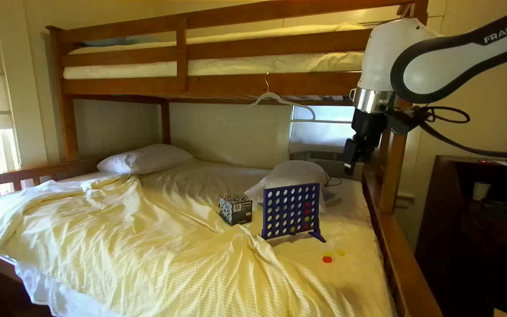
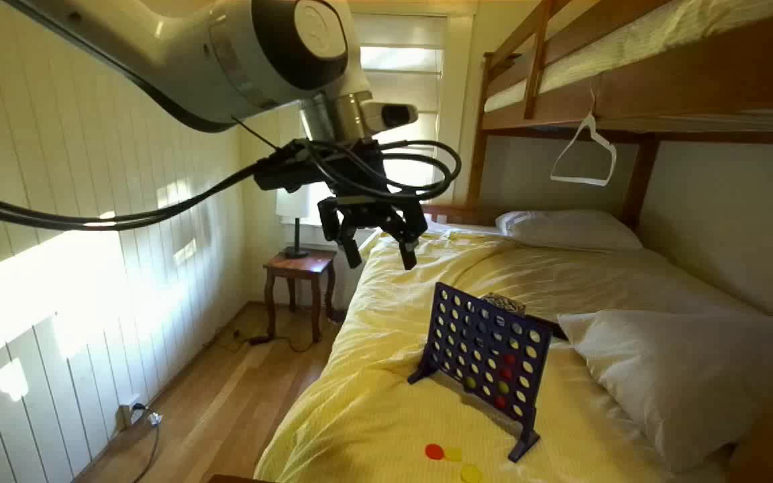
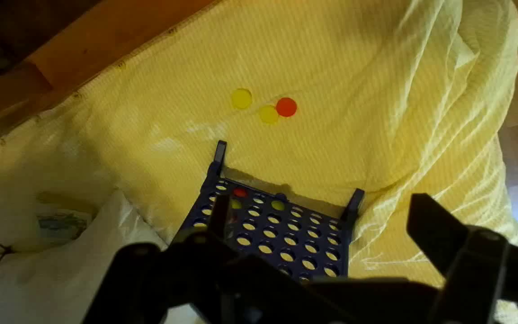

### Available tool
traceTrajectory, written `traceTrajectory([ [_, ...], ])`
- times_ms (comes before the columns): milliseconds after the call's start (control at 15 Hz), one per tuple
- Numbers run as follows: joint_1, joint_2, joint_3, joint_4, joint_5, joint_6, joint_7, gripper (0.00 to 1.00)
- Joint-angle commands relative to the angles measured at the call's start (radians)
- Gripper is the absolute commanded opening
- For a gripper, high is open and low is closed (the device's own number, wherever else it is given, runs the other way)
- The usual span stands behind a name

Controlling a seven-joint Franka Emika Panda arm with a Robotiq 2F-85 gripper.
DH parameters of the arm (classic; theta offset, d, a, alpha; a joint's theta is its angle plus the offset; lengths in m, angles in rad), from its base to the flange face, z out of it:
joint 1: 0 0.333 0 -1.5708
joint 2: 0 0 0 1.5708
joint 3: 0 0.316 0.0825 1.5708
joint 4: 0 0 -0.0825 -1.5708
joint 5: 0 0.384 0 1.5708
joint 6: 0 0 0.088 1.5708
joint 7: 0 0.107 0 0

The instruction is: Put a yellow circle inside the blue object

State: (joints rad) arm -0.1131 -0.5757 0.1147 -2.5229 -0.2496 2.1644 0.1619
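Note:
The blue object (image 1: 288, 211), an upright grid of round holes on side feet, stands on the bed in both exterior views. A few red and yellow discs sit in its lower holes. On the sheet before it lie two flat yellow circles, one yellow circle (image 3: 241, 98) by itself and another yellow circle (image 3: 268, 114) touching a red disc (image 3: 286, 107). High above the bed, my gripper (image 2: 381, 259) points down, its fingers wide apart and nothing between them. In the wrist view the gripper (image 3: 323, 211) hides the grid's upper part and one side.
Behind the grid is a dark patterned box (image 1: 236, 210). A white pillow (image 2: 668, 369) lies beside the grid. The wooden bed rail (image 1: 401, 264) runs along the bed's edge. From the upper bunk hangs a white hanger (image 1: 280, 99). Rumpled yellow bedding (image 1: 148, 255) covers much of the bed.

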Motion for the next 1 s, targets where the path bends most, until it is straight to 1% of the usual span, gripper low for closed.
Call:
traceTrajectory([
  [0,0.016,0.001,-0.014,0.002,-0.009,-0.004,0.008,1.0],
  [333,0.016,0.001,-0.014,0.002,-0.009,-0.004,0.008,1.0],
  [467,-0.01,0.061,-0.013,0.012,-0.027,-0.007,0.036,1.0],
  [733,-0.033,0.169,-0.069,-0.017,-0.034,0.055,0.01,1.0],
  [933,-0.034,0.264,-0.118,-0.027,-0.024,0.144,-0.024,1.0],
])
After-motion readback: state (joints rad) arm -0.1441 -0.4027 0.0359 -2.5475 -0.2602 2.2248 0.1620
